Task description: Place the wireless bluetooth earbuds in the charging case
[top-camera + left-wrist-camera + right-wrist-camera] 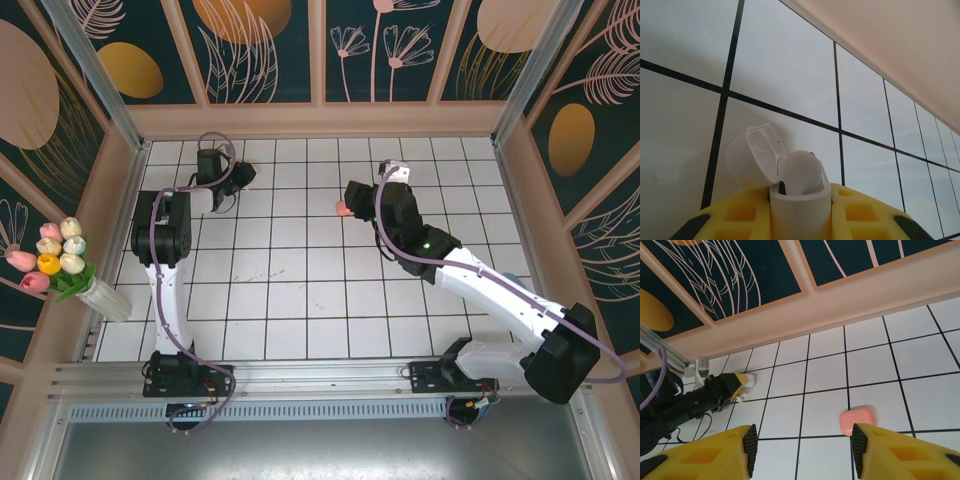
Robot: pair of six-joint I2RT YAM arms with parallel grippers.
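Observation:
My left gripper (800,217) is shut on a white charging case (800,207), which stands upright between the yellow fingers. Its lid (752,155) is flipped open to the left, and a white earbud (799,172) sits in the case with its rounded head sticking out. From above, the left gripper (238,175) is at the back left of the tiled floor. My right gripper (802,440) is open and holds nothing. A closed salmon-pink case (857,420) lies flat on a tile just ahead of its right finger (890,450). From above, the right gripper (355,200) hovers beside the pink case (342,208).
The white tiled floor (300,290) is boxed in by wooden walls (320,120) at the back and sides. A vase of tulips (100,295) stands at the left edge. The left gripper with the white case (749,380) shows far left in the right wrist view.

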